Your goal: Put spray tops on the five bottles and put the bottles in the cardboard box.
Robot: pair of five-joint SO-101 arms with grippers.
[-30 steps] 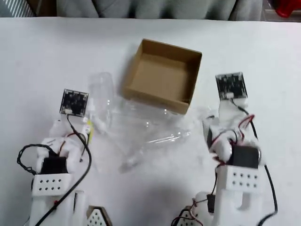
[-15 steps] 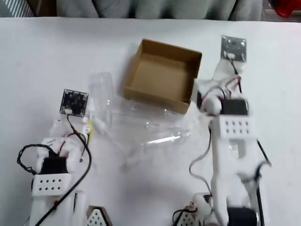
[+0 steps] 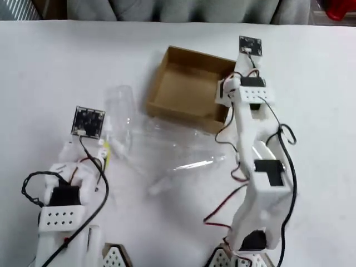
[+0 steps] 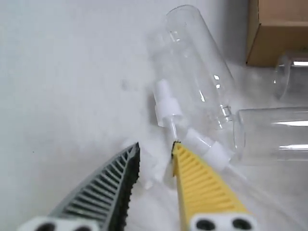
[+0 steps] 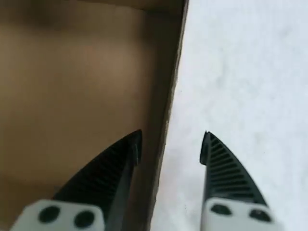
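The open cardboard box point(image 3: 183, 114) sits at the table's middle back, nothing inside it. Several clear bottles without tops lie in front of it and to its left, one point(image 3: 120, 103) point(image 4: 197, 72) apart from the overlapping others point(image 3: 172, 144). Two white spray tops point(image 4: 166, 107) point(image 4: 208, 146) lie beside that bottle. My left gripper point(image 4: 155, 145) rests open just short of the spray tops, its yellow finger nearly touching one. My right gripper point(image 5: 171, 137) is open astride the box's right wall point(image 5: 168, 110), one finger inside the box, one outside.
White tabletop point(image 3: 67, 61) lies bare behind the box. The right arm point(image 3: 258, 167) stretches from the front edge up to the box, beside the bottle heap. A second bottle point(image 4: 276, 134) lies close to the yellow finger.
The right arm has swung from the table's right side forward and leftward to the box's right wall. The left arm and the bottles have stayed where they were.
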